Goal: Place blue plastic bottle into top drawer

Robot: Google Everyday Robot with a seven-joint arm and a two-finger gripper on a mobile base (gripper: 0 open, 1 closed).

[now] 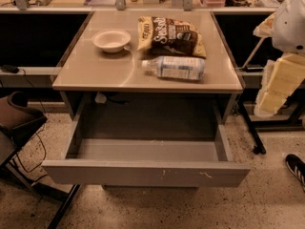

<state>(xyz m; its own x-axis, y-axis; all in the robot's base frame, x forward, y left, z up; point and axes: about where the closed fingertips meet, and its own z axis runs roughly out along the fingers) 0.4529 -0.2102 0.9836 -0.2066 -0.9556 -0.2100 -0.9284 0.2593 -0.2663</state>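
Observation:
The blue plastic bottle (176, 67) lies on its side on the tan tabletop (90, 73), near the front right, with its white cap pointing left. It is clear plastic with a pale blue-white label. The top drawer (143, 173) below the tabletop is pulled fully out, and its grey inside holds nothing. Its flat front panel has small white scuffs. White and cream segments of my arm (283, 73) and open gripper show at the right edge, beside the table. My gripper is in view and touches nothing visible.
A brown-and-yellow chip bag (169, 36) lies just behind the bottle. A white bowl (111, 40) sits at the back left. A dark chair (19, 120) stands left of the drawer. A black shoe (298, 168) is on the floor at the right.

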